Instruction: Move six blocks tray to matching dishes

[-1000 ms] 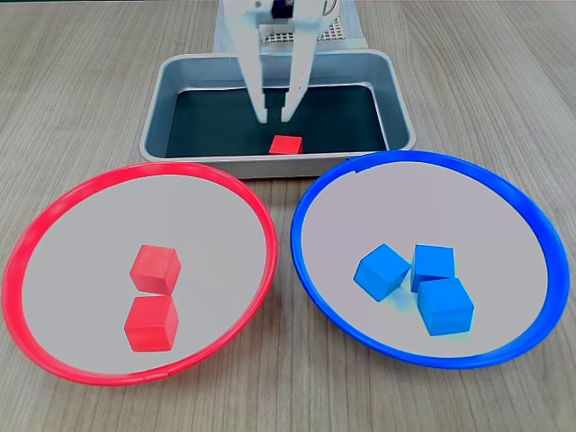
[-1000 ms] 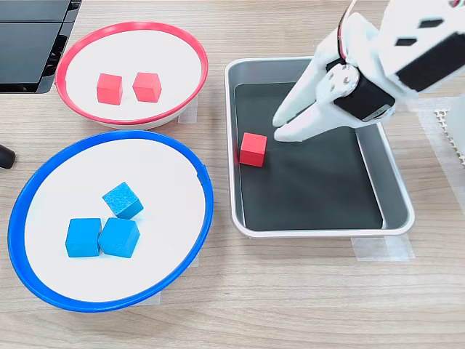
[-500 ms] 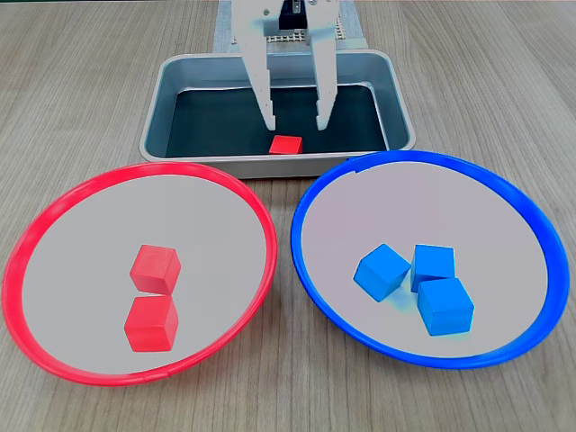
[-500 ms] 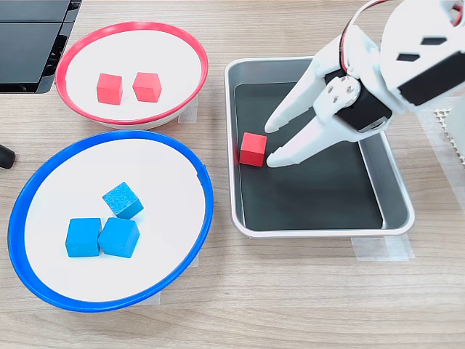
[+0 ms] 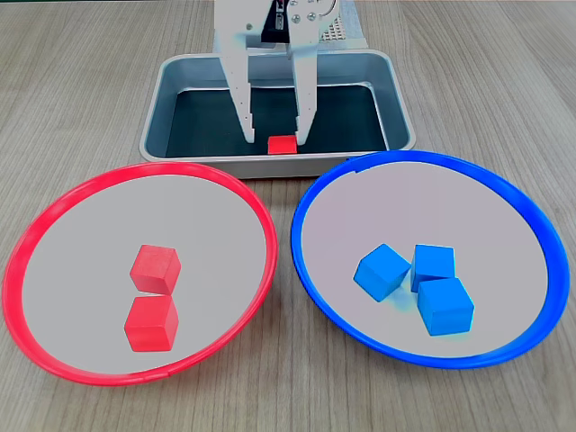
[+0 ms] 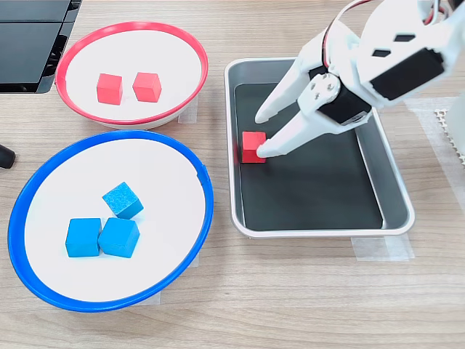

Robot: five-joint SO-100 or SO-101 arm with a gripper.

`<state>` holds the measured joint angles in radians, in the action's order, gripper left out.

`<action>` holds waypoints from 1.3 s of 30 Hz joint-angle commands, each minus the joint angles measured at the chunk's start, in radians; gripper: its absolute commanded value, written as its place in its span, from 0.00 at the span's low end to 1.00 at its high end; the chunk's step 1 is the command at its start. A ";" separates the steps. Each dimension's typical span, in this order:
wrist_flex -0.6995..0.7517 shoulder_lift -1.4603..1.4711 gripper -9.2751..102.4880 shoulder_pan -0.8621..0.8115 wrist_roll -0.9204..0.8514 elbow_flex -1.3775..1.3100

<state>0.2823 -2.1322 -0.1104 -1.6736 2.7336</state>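
The last red block (image 5: 283, 144) lies in the tray (image 5: 171, 94), near its front wall. The tool (image 5: 275, 141) stands spread apart, a finger at each side. The block looks light and stiff; its flat opposite faces seem the best hold.

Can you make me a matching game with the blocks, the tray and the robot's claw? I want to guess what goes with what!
Things:
1. lone red block
2. three blue blocks
3. two red blocks
4. gripper

Where or how:
A. in the blue-rimmed dish
B. open, one finger on each side of a block
C. in the tray
D. in the red-rimmed dish

Pairs: 1-C, 2-A, 3-D, 4-B
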 commanded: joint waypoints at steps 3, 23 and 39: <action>-0.046 0.035 0.24 -0.011 0.000 -0.044; 0.064 0.011 0.08 0.034 -0.127 -0.043; 1.000 0.433 0.08 -0.017 1.289 -1.284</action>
<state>1.3729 -1.7181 -0.0629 -0.4801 1.5677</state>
